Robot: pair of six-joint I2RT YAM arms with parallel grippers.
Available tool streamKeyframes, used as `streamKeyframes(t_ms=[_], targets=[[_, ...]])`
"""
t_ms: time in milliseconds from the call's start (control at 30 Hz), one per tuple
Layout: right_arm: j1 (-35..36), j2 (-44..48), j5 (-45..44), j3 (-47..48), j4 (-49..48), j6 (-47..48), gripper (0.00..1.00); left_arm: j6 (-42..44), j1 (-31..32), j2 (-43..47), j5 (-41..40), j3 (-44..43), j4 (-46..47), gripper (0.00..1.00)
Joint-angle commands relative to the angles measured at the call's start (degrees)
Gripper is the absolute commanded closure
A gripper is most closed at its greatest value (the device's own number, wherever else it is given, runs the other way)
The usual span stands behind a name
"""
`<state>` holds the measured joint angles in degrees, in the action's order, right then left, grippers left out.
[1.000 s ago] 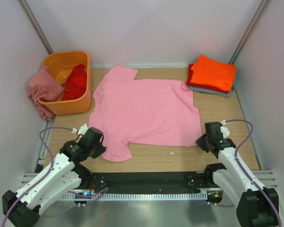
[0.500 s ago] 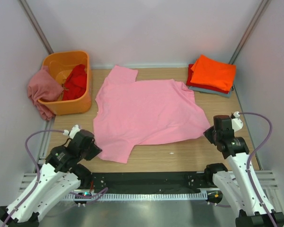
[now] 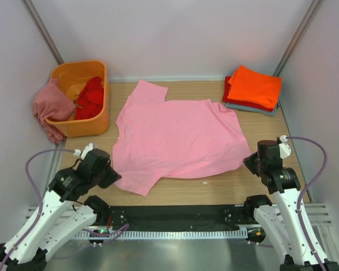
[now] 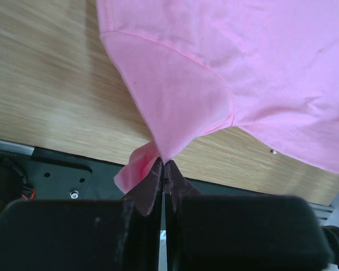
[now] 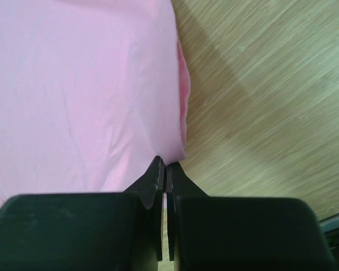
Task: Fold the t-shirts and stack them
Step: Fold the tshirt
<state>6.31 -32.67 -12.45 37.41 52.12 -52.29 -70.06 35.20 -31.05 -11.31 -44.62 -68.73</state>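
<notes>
The light pink t-shirt (image 3: 178, 138) lies spread over the middle of the table (image 3: 214, 186). At seven o'clock the left gripper (image 4: 163, 164) pinches its near sleeve; at four o'clock the right gripper (image 5: 163, 165) clamps its near-right corner. The folded shirts (image 3: 253, 89) are stacked at one o'clock, and the orange tub (image 3: 104, 116) sits at ten o'clock.
</notes>
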Motion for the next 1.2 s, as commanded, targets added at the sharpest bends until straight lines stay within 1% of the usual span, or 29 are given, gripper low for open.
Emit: streamKeyframes(t_ms=[0,100,167,200,233,300,333,400,467,633,1000,1167], targets=[[-0.2,-3.9,2.7,2.1,-4.5,2.5,0.99,5.3,0.1,-8.5,0.6,-4.9,4.3,1.00],[-0.2,-6.7,2.8,3.1,-7.5,4.0,0.99,10.2,0.1,-16.8,0.5,-9.9,7.2,1.00],[-0.2,-10.6,2.1,4.9,-9.1,5.1,0.99,13.4,0.0,-20.7,-0.9,-14.5,8.3,1.00],[-0.2,-12.1,1.7,6.3,-9.7,6.1,0.99,14.8,-0.1,-24.8,-1.4,-16.1,8.6,1.00],[-0.2,-15.0,1.5,7.1,-10.4,6.7,0.99,15.8,-0.4,-26.6,-1.7,-19.3,8.7,1.00],[-0.2,-17.9,1.0,8.6,-12.1,8.1,0.99,19.7,-2.1,-32.1,-1.7,-22.3,9.0,1.00],[-0.2,-19.6,0.7,10.0,-12.7,8.3,0.99,20.9,-2.9,-33.9,-1.4,-25.1,9.1,1.00],[-0.3,-23.7,0.3,11.3,-14.0,9.0,0.99,24.0,-6.0,-36.3,0.1,-27.1,10.2,1.00],[-0.3,-27.2,-0.7,13.1,-15.2,9.8,0.99,25.7,-9.1,-39.8,2.8,-29.4,12.4,1.00],[-1.0,-32.7,-1.7,16.2,-17.3,11.0,0.99,29.8,-12.8,-49.3,6.0,-36.4,12.9,1.00],[-3.6,-38.7,-1.7,16.8,-20.5,12.4,0.99,33.4,-15.2,-59.6,6.9,-45.6,12.5,1.00],[-4.5,-41.1,-1.0,16.4,-22.1,12.7,0.99,34.5,-15.9,-62.9,5.9,-49.1,11.7,1.00]])
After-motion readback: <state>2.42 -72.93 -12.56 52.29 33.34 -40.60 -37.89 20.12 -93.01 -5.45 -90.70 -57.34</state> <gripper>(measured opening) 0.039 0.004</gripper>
